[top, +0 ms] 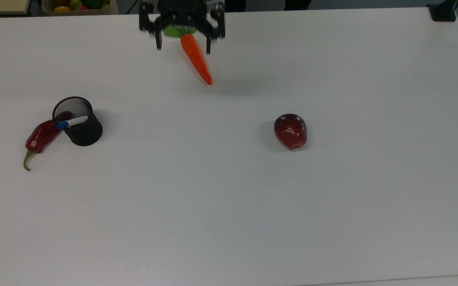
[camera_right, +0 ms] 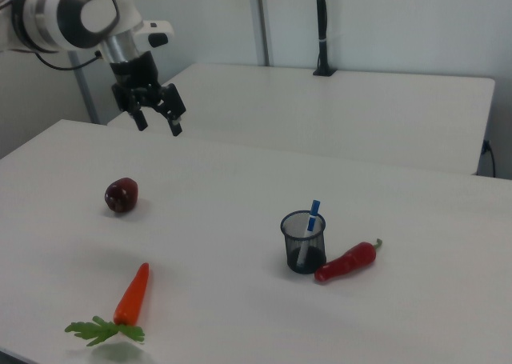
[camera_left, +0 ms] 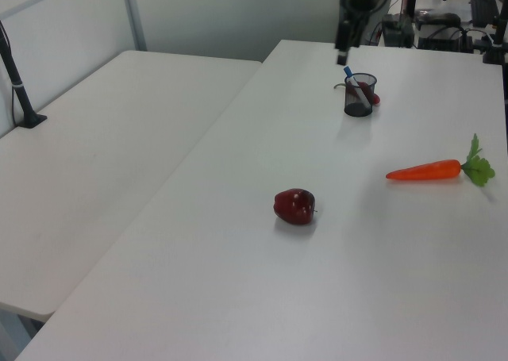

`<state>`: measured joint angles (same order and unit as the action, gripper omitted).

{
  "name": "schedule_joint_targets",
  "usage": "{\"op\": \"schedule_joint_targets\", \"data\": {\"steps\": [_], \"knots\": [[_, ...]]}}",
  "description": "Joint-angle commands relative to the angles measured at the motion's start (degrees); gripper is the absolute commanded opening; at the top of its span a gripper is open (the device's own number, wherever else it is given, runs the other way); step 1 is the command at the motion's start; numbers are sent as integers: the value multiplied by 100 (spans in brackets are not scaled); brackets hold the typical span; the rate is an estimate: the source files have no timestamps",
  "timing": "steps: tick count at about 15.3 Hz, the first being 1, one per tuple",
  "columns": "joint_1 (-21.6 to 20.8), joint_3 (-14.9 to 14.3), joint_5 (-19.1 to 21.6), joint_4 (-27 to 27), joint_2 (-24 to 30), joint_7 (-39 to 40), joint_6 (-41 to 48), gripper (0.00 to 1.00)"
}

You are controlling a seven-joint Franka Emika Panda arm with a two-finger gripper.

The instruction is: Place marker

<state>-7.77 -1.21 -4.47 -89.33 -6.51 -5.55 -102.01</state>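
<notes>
The marker [top: 71,122] is a white pen with a blue cap. It stands tilted in a black mesh cup [top: 82,133] at the top view's left, its blue end poking over the rim. It is also seen leaning in the cup [camera_right: 304,248] as the marker [camera_right: 313,211] in the right view and the marker [camera_left: 350,77] in the left view. My gripper [top: 183,47] is open and holds nothing. It hangs high in the air, far from the cup, over the carrot's leafy end in the top view. In the right view the gripper [camera_right: 160,128] hovers well above the table.
An orange carrot [top: 197,61] lies near the top view's upper edge. A dark red apple [top: 290,131] sits right of centre, and a red chili [top: 40,137] touches the cup's left side. A bin of produce [top: 76,4] is past the table's far edge.
</notes>
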Motion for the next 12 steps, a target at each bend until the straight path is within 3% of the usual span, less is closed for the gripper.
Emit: {"op": "schedule_joint_targets", "data": {"steps": [1,4,12], "knots": [[30,-28,131,-261,492,300,611,100],[65,-63,122,-252,580,317,1025,100],[100,-90,148,-120,466,291,981,100]]}}
